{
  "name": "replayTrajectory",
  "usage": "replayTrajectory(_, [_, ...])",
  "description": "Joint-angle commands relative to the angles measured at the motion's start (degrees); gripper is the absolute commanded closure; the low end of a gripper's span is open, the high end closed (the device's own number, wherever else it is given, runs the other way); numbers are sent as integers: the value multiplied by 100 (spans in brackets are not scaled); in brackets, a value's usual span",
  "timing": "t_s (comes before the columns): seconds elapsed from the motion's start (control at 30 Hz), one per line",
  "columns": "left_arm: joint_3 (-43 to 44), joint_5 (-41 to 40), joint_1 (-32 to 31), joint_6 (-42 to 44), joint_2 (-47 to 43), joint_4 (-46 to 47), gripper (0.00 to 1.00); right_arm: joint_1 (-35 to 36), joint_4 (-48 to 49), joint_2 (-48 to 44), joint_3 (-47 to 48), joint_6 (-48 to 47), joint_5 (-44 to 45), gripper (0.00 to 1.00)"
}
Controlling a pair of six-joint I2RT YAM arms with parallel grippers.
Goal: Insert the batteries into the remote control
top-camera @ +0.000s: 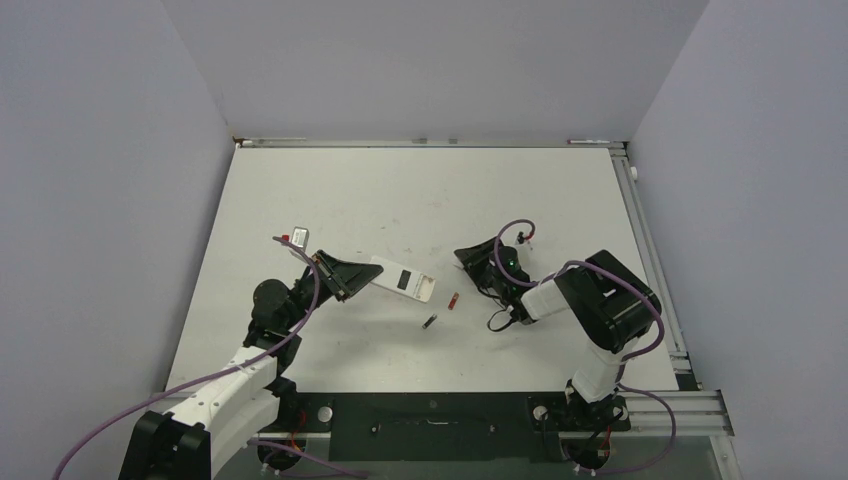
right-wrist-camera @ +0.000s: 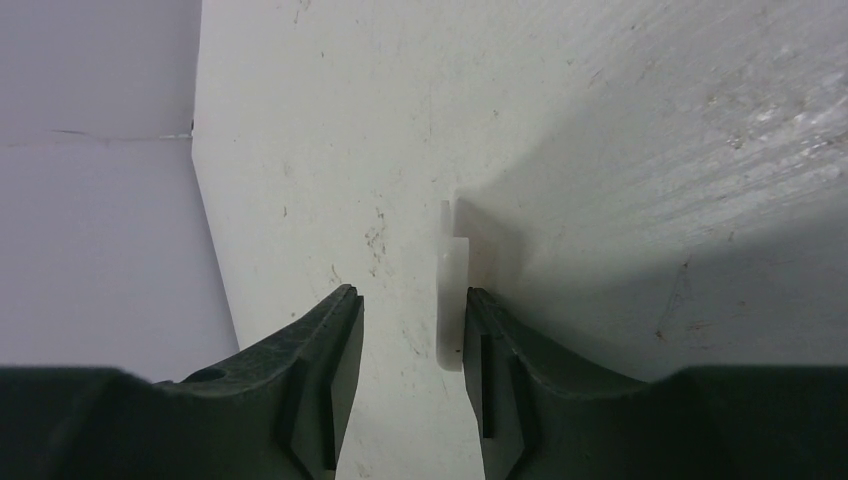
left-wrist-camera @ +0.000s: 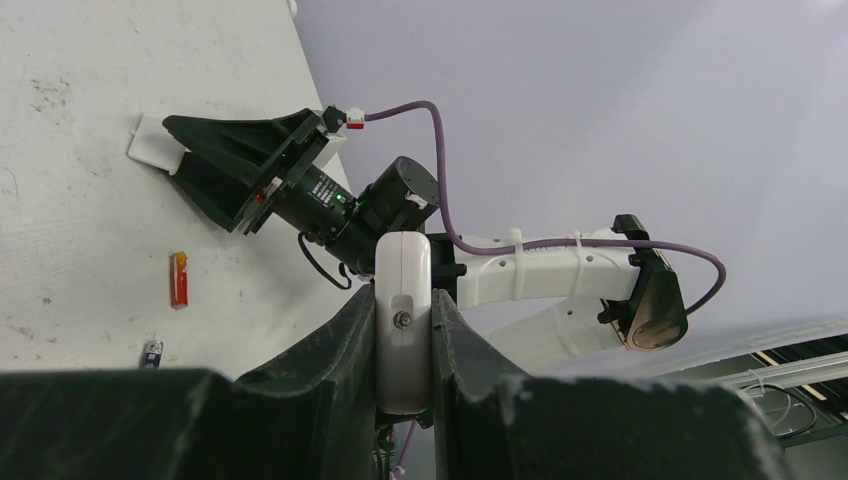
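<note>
Left of centre over the table (top-camera: 400,200), the left gripper (top-camera: 345,275) clamps the white remote control (top-camera: 400,281) by one end, the rest jutting rightward. Just right of it and nearer, the reddish battery (top-camera: 453,300) and the dark battery (top-camera: 430,321) lie apart on the tabletop. Farther right, the right gripper (right-wrist-camera: 405,300) has its jaws parted, with a small flat white piece (right-wrist-camera: 452,300) between them, against one finger.

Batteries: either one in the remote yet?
No, the reddish battery and the dark battery both lie loose on the table beside the remote control.

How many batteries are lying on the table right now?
2. The red battery lies just past the remote's free end; the dark battery lies close by, not touching it.
</note>
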Motion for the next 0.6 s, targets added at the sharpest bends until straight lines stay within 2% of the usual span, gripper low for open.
replayTrajectory(0.0, [23, 37, 46, -13, -72, 321, 100, 16, -232, -141, 115, -189, 20, 58])
replayTrajectory(0.33, [-19, -64, 73, -23, -158, 228, 100, 18, -1714, -720, 373, -708, 206, 55])
replayTrajectory(0.57, [-39, -149, 81, 9, -187, 141, 100, 15, -2330, -1181, 380, -961, 402, 54])
